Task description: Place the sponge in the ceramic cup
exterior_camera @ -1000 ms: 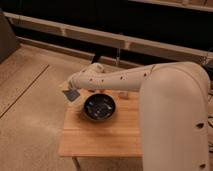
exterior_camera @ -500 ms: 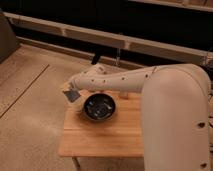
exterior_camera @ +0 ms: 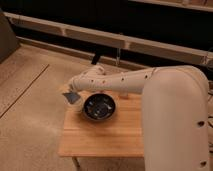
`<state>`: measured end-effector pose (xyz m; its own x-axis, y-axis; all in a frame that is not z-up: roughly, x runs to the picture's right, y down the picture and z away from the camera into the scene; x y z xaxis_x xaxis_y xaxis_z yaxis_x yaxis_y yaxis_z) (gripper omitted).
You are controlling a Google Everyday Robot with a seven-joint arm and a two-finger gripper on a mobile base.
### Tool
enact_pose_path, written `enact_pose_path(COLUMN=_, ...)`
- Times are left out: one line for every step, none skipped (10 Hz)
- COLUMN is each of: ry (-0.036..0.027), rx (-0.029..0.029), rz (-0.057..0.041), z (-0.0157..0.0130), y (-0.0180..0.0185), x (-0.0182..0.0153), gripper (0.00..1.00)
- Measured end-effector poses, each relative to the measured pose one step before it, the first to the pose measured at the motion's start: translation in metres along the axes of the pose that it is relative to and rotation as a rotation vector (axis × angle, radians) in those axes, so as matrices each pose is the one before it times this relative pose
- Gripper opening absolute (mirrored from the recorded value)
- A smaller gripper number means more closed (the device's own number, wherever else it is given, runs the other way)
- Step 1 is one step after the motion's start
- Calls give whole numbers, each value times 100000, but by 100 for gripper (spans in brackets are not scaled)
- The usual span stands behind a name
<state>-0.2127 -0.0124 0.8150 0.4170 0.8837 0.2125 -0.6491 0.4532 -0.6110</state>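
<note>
My gripper (exterior_camera: 73, 95) is at the end of the white arm, which reaches in from the right to the table's back left corner. It is shut on the sponge (exterior_camera: 73, 98), a small blue-grey pad with a pale edge, held just left of the dark bowl. The ceramic cup (exterior_camera: 78, 104) shows only as a pale sliver right under the sponge. The sponge and gripper cover the rest of it. I cannot tell whether the sponge touches the cup.
A wide dark glossy bowl (exterior_camera: 99, 107) stands on the small wooden table (exterior_camera: 100, 137), right beside the cup. Speckled floor lies to the left. A dark wall with pale rails runs behind.
The gripper with the sponge has sunk slightly and shifted a little right, towards the cup. The bowl has not moved.
</note>
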Motion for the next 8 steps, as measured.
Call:
enact_pose_path(ry=405, rx=174, rz=-898, z=-67, y=-235, x=23, gripper=18)
enact_pose_path(ry=132, rx=17, rz=-339, z=-37, y=-79, x=-10, gripper=18)
enact_pose_path(ry=128, rx=-97, rz=-355, z=-19, y=-30, x=-7, gripper=18)
enact_pose_path(ry=178, rx=-230, rz=-231, z=18, y=27, x=33, gripper=18)
enact_pose_path(ry=197, rx=-261, rz=-73, z=26, y=37, x=60, gripper=18)
enact_pose_path(ry=185, rx=-283, rz=-8, z=61, y=52, x=75, gripper=18)
enact_pose_path(ry=135, rx=-380, rz=98, z=64, y=66, x=53, gripper=18)
enact_pose_path(ry=16, rx=-299, rz=509, z=69, y=-36, x=58, gripper=18)
